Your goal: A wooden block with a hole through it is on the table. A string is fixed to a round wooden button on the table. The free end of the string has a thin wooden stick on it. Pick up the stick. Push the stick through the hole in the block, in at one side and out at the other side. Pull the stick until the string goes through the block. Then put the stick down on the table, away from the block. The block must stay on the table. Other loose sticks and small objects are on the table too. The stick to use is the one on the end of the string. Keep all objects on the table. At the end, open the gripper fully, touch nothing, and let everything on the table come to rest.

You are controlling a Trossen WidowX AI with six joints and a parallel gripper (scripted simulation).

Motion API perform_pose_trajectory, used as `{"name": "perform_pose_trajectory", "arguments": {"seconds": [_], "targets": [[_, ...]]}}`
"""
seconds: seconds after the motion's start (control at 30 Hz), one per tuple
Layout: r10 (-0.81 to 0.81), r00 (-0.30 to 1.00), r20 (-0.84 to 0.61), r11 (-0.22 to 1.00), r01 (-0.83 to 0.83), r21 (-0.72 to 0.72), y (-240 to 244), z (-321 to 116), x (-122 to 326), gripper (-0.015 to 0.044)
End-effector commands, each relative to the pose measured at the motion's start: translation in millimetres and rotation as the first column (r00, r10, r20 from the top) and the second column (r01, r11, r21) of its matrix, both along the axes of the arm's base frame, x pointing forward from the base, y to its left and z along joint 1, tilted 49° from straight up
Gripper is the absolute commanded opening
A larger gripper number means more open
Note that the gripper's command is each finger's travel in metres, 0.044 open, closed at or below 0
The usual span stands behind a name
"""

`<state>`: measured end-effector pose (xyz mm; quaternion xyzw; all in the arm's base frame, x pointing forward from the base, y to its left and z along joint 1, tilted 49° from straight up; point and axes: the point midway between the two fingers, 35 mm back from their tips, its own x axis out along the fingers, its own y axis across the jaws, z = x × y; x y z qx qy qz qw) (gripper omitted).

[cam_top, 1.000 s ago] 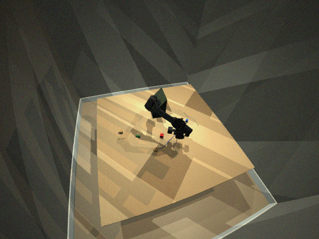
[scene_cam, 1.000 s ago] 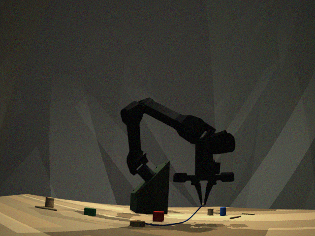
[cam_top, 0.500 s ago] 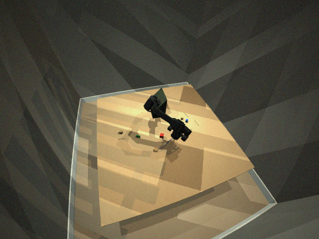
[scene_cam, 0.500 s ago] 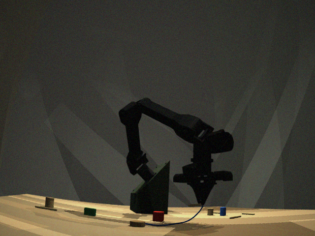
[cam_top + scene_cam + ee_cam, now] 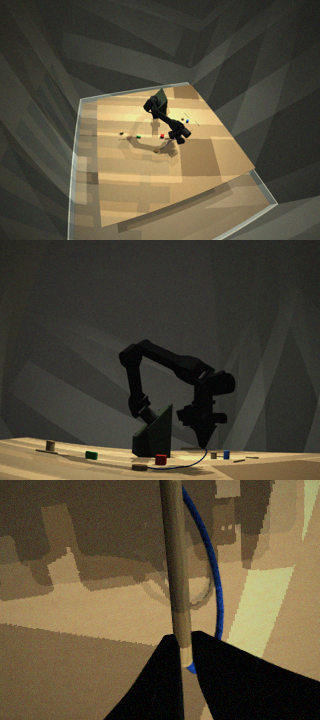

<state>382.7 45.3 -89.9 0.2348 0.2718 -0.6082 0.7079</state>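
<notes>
Dim grey walls with faceted bands of shadow surround a pale wood-toned table (image 5: 144,191) (image 5: 15,446) striped with light and brown patches. And over it reaches the black six-joint arm (image 5: 165,119) (image 5: 160,356), rising from a dark green wedge-shaped base (image 5: 162,96) (image 5: 165,431). Its black gripper (image 5: 176,138) (image 5: 203,447) (image 5: 182,643) points down, fingers closed on the thin wooden stick (image 5: 191,448) (image 5: 176,555), right at the string end! The stick is held up off the table, roughly level, reaching out to the left in the exterior view. From that gripped end the blue string (image 5: 166,145) (image 5: 180,467) (image 5: 219,590) curves down to the round wooden button (image 5: 156,150) (image 5: 139,467), flat on the table.

Near the button sits a red block (image 5: 162,135) (image 5: 160,459), and farther left a green block (image 5: 138,136) (image 5: 91,455). Out at far left stands a brown wooden piece (image 5: 121,133) (image 5: 50,445), a loose stick (image 5: 122,139) (image 5: 46,451) near it. Over on the right, a small tan wooden piece (image 5: 182,118) (image 5: 213,455) stands near a blue cylinder (image 5: 187,120) (image 5: 226,454), with more loose sticks (image 5: 197,123) (image 5: 238,460) around them. Which wooden piece carries the hole? Too small to tell.
</notes>
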Motion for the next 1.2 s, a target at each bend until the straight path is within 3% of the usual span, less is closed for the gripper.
{"name": "perform_pose_trajectory", "arguments": {"seconds": [0.0, 0.3, 1.17], "targets": [[-0.100, 0.989, 0.112, 0.995, 0.098, 0.020, -2, 3, 3, 0.0000], [-0.302, 0.898, 0.320, 0.953, 0.286, 0.098, -5, 8, 7, 0.0000], [-0.306, 0.895, 0.324, 0.952, 0.288, 0.102, 10, -7, 18, 0.0000]]}}
